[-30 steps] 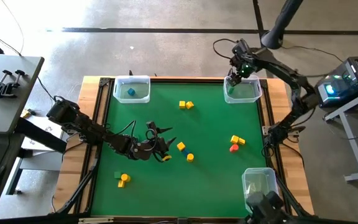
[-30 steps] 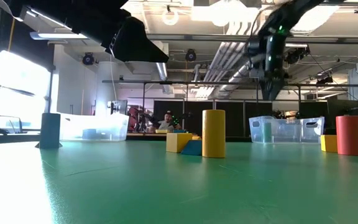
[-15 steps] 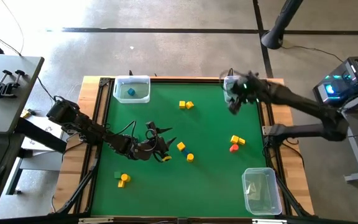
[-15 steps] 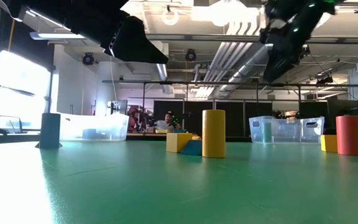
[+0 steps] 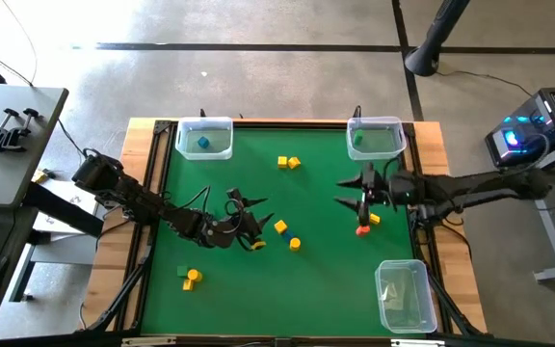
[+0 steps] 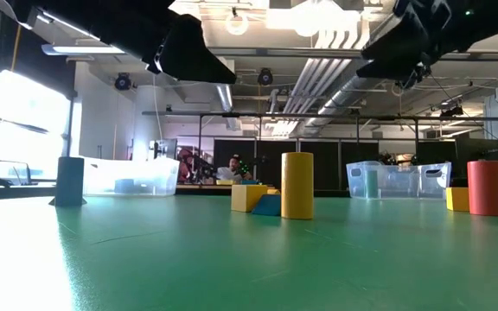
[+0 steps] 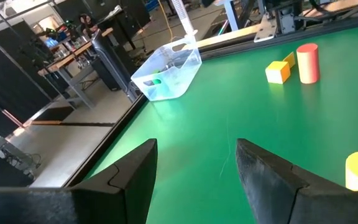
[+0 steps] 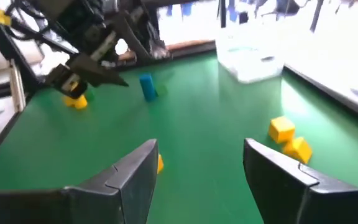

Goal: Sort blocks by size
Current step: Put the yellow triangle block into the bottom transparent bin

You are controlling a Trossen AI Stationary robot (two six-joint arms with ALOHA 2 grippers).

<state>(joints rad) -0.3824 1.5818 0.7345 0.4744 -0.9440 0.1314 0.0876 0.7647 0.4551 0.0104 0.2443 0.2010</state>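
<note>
With its jaws spread wide well above the red block [image 5: 361, 230] and yellow block [image 5: 374, 219], the right gripper [image 5: 352, 193] could knock neither away, while the left gripper [image 5: 255, 218] waits, also spread open.

Both arms are dark, almost black, built of slim jointed segments with thin black cables looping loosely along them. The left gripper [image 5: 254, 217] ends in two pointed, matte black fingers [image 7: 129, 177] with angular, faceted edges. The right gripper [image 5: 353, 197] has the same wedge-shaped black fingers [image 8: 277, 169]. The right arm shows a small green light.
</note>
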